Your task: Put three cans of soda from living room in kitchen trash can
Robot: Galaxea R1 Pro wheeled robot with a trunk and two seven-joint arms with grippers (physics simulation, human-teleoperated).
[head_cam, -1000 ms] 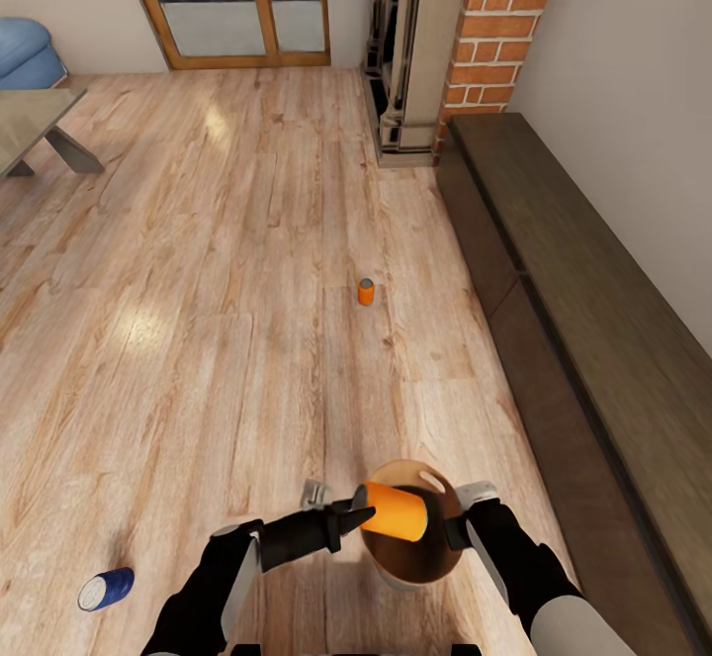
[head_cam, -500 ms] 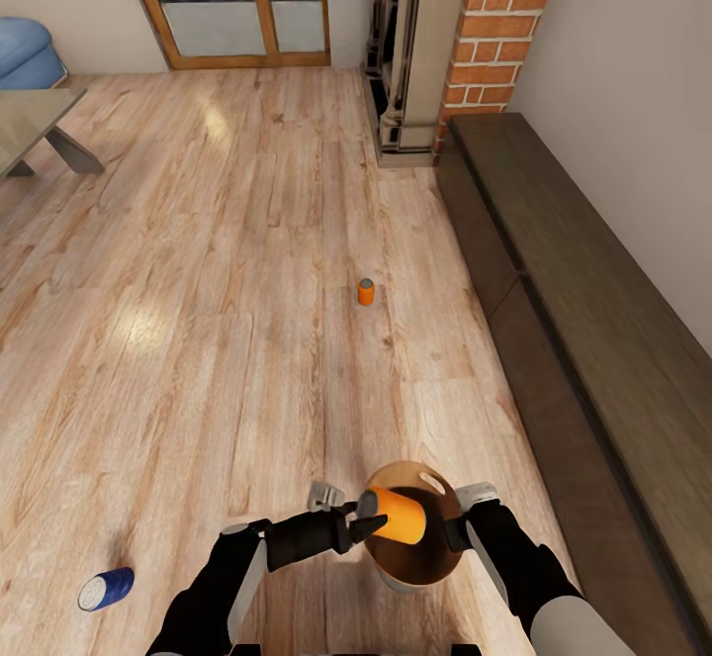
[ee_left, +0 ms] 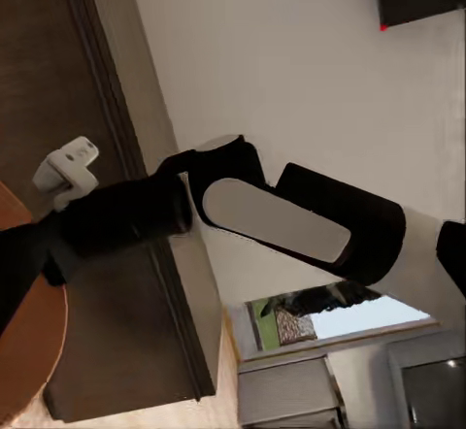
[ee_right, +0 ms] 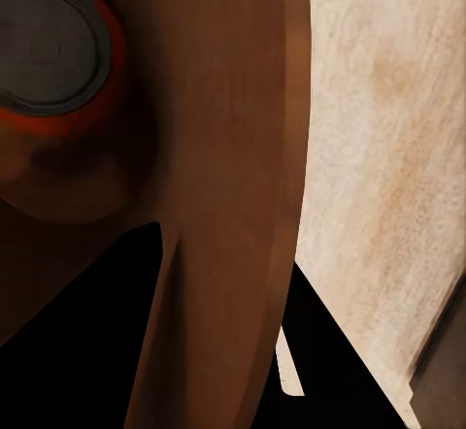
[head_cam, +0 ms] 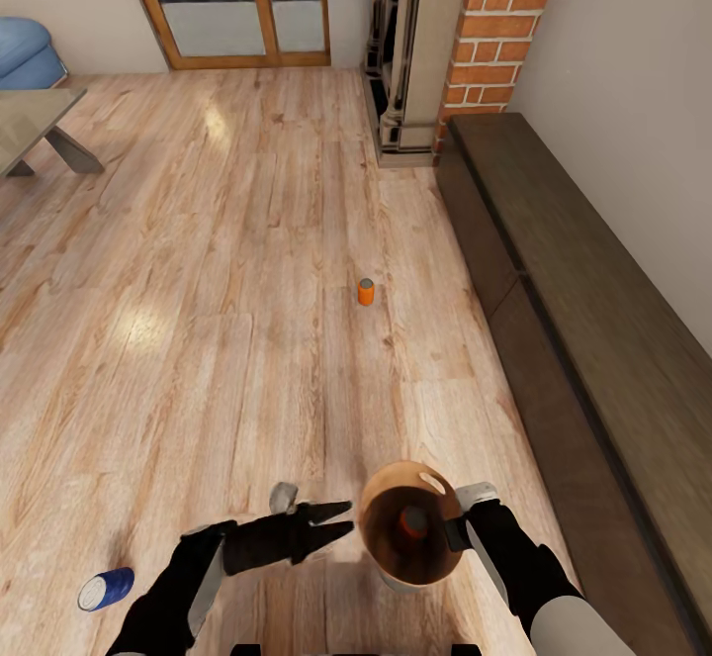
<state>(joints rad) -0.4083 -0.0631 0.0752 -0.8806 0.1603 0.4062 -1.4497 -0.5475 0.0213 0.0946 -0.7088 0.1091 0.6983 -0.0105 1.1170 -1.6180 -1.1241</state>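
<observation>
Head cam: high, pitched forward and down over the plank floor (head_cam: 247, 270), facing the glazed door (head_cam: 242, 3) and brick pillar (head_cam: 494, 33); both arms at its bottom edge, long dark cabinet (head_cam: 583, 320) along the right. Left wrist cam: rolled hard, looking across at the right arm (ee_left: 282, 220), with cabinet (ee_left: 126, 283) and white wall (ee_left: 291, 60) behind, bin rim (ee_left: 29, 351) at the edge. Right wrist cam: very close, looking into the trash can (ee_right: 223, 157), down onto an orange can's top (ee_right: 49, 50), floor (ee_right: 379, 157) alongside. All three share the trash can (head_cam: 410, 532).
</observation>
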